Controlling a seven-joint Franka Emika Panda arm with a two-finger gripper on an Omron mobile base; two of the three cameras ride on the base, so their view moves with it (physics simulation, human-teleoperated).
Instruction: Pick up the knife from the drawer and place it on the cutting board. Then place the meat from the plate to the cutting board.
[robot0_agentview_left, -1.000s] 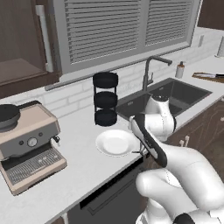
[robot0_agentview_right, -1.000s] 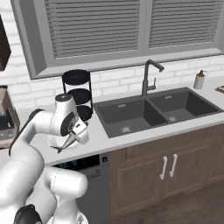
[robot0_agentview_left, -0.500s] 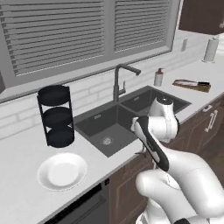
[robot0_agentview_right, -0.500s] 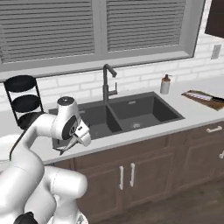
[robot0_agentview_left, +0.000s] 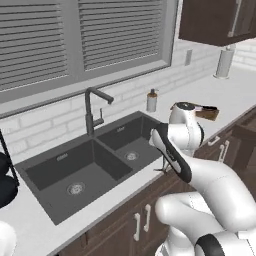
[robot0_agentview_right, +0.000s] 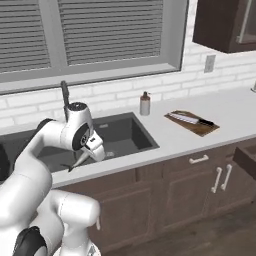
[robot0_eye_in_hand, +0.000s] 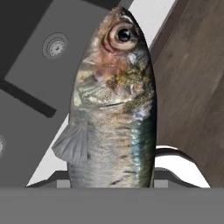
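My gripper (robot0_eye_in_hand: 113, 176) is shut on the meat (robot0_eye_in_hand: 114, 105), a silvery whole fish whose head points away from the hand. In the base views the gripper (robot0_agentview_right: 81, 159) hangs with the fish (robot0_agentview_right: 75, 164) over the counter's front edge by the sink, also seen as the gripper (robot0_agentview_left: 162, 167). The cutting board (robot0_agentview_right: 199, 128) lies on the counter to the right, and the knife (robot0_agentview_right: 189, 119) rests on it. The board (robot0_agentview_left: 211, 114) peeks out behind my arm. The dark drawer (robot0_agentview_right: 245, 157) stands open at the far right. A sliver of the white plate (robot0_agentview_left: 4, 241) shows at the far left.
A dark double sink (robot0_agentview_left: 85, 170) with a tall faucet (robot0_agentview_left: 91, 109) lies below the arm. A soap bottle (robot0_agentview_right: 145, 104) stands behind the sink, and a black wire rack (robot0_agentview_left: 3, 180) sits at the left edge. Dark cabinets (robot0_agentview_right: 200, 185) run under the counter.
The whole scene has slid left as the base drove right: the plate and rack moved toward the left edge, the cutting board came nearer. The gripper kept the fish throughout.
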